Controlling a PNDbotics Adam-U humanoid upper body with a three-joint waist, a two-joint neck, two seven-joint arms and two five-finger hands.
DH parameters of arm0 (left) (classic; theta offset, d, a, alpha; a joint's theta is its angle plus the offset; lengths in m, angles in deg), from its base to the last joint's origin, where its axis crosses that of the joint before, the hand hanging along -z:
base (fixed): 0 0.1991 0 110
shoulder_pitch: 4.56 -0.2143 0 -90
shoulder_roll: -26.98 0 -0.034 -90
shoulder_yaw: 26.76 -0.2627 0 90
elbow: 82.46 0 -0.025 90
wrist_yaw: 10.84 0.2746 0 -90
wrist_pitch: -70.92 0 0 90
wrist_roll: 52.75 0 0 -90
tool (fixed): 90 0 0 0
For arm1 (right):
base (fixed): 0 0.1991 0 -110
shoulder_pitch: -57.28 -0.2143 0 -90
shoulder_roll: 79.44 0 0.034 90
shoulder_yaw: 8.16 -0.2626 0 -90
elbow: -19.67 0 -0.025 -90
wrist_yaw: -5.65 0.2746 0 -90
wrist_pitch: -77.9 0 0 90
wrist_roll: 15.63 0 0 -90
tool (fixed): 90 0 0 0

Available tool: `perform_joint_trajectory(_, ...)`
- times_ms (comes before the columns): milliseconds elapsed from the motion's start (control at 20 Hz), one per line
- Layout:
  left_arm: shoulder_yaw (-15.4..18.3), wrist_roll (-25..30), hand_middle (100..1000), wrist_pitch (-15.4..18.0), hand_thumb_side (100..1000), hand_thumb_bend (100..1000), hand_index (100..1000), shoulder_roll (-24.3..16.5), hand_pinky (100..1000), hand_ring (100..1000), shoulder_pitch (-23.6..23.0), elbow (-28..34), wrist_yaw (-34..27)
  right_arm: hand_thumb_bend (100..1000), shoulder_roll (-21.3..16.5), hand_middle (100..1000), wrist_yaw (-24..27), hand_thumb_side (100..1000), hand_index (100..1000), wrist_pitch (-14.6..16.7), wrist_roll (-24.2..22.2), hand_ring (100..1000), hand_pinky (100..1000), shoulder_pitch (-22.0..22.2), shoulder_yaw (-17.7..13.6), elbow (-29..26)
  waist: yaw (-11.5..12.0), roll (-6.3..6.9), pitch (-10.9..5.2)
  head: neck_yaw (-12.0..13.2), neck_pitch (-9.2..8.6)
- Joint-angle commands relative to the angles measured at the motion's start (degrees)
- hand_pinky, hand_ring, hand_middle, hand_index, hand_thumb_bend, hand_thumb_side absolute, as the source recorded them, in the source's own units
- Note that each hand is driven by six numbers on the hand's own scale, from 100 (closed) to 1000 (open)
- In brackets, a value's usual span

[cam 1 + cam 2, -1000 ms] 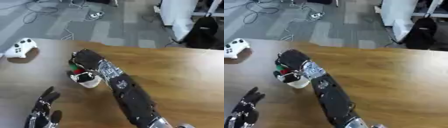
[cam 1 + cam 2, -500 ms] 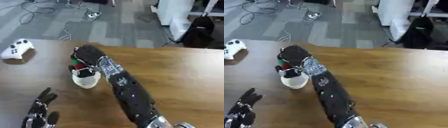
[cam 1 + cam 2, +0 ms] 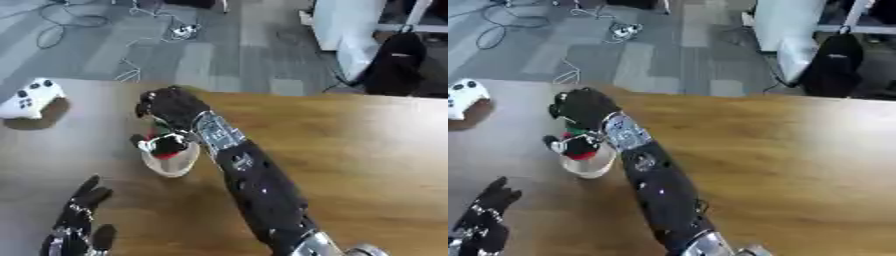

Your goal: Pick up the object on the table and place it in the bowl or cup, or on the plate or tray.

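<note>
A small white cup (image 3: pixel 170 164) stands on the wooden table (image 3: pixel 367 150), left of centre. My right arm reaches across from the lower right, and my right hand (image 3: pixel 172 107) hangs right over the cup with its fingers curled down. A red and green object (image 3: pixel 579 150) sits between those fingers at the cup's mouth; its lower part is hidden by the fingers and the rim. My left hand (image 3: pixel 77 225) rests open at the lower left corner, fingers up, apart from the cup.
A white game controller (image 3: pixel 30 98) lies near the table's far left edge. Beyond the far edge is grey floor with cables (image 3: pixel 179 31), a white cabinet (image 3: pixel 346 22) and a black bag (image 3: pixel 399 62).
The whole picture has shifted, so the camera moved. My right hand stays over the cup with the red and green object between its fingers. The left hand has not moved.
</note>
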Motion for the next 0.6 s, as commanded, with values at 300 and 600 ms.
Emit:
perform_joint_trajectory(300,-0.04,0.1,899,0.18,656,698,793,0.25,1000,839,0.11,0.76,0.4,379,-0.61,789,-0.85,738,801,0.98,-0.02,768,655,-1.31,-0.22,-0.91,-0.03,0.32,-0.58,-0.04,-0.29)
perform_joint_trajectory(600,0.08,0.01,896,0.2,654,698,793,0.13,1000,838,-0.11,0.64,0.49,283,-1.2,333,0.33,611,600,1.68,1.53,314,517,-2.62,0.78,0.08,-0.55,0.15,-0.76,0.16,0.3)
